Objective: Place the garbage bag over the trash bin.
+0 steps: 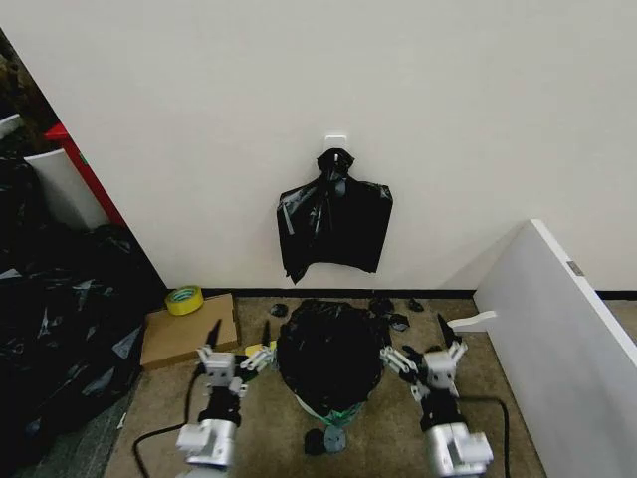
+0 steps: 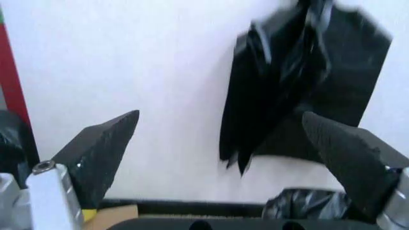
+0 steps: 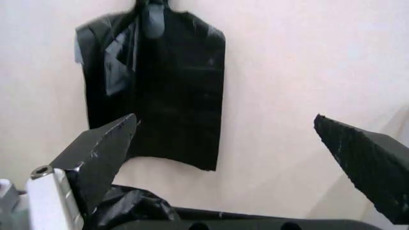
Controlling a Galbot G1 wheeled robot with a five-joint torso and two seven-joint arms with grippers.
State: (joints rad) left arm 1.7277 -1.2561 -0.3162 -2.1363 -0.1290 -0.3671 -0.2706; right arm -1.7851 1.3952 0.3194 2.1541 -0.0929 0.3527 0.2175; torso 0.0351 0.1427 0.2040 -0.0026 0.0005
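The garbage bag (image 1: 330, 351) already sits over the trash bin (image 1: 333, 410), on the floor in front of the wall and between the two arms. Its black plastic covers the mouth and most of the bucket's sides, so only a strip of white wall and the green base show below. Whether the rim is wrapped evenly all round is hard to judge from the head view. The left gripper (image 1: 239, 351) hangs just beside the bin on one side, the right gripper (image 1: 426, 349) on the other; both have fingers spread wide and hold nothing. The draping looks essentially done. The bundle of spare bags (image 1: 334, 227) hangs untouched on the wall hook (image 1: 335, 139).
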